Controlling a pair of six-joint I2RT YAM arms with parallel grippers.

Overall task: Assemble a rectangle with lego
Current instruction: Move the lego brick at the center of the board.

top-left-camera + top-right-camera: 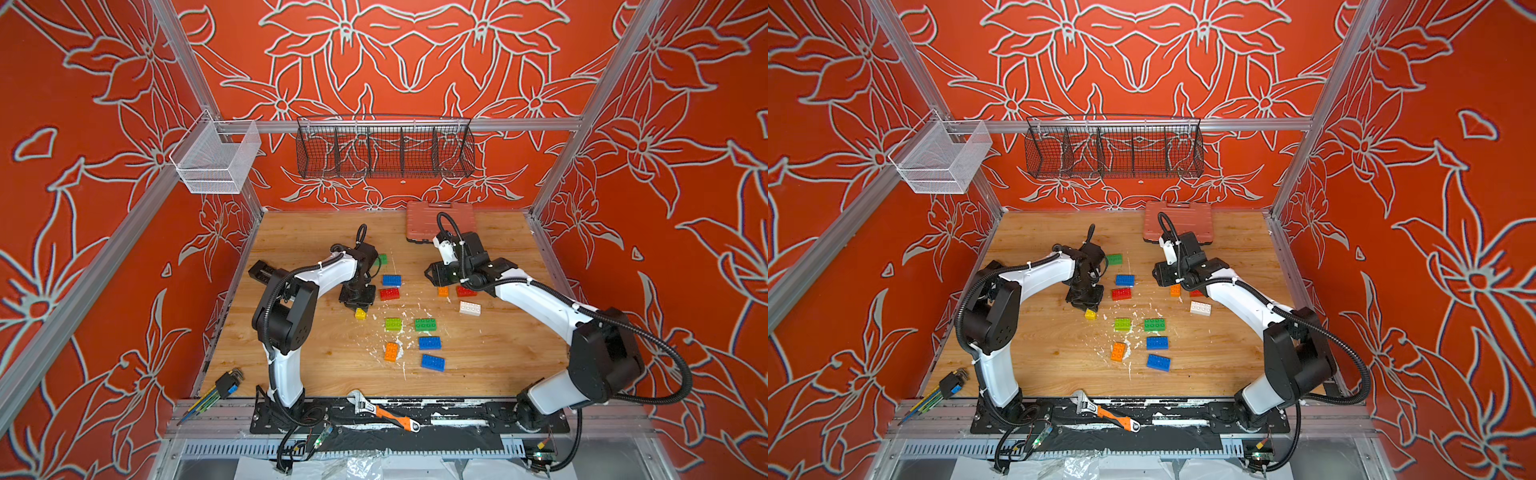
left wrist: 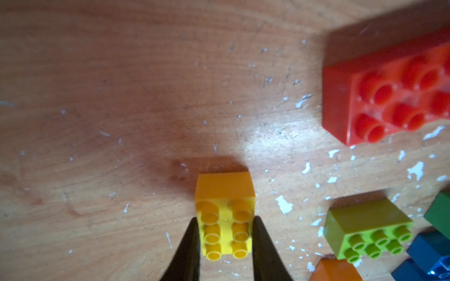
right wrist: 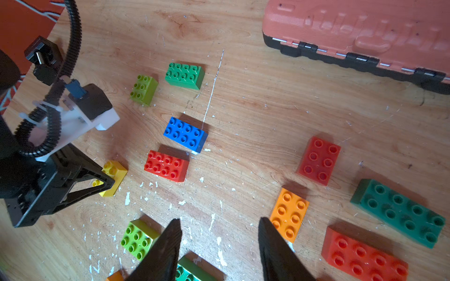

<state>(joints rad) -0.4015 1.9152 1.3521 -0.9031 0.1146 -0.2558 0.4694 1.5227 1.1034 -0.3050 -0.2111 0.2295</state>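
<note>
We see the left gripper (image 2: 225,220) closed on the yellow brick (image 2: 225,192) — its dark fingers (image 2: 187,245) press against both long sides, with the brick down at the wooden table (image 1: 316,365), just left of centre in both top views. The right gripper (image 3: 220,221) hovers right of centre, jaws half apart over bare wood, gripping nothing. The rest of the lego (image 1: 425,324) lies scattered singly across mid-table — a red brick (image 1: 389,294) and a blue brick (image 1: 391,280) just right of the yellow, a white brick (image 1: 470,308) farther right.
</note>
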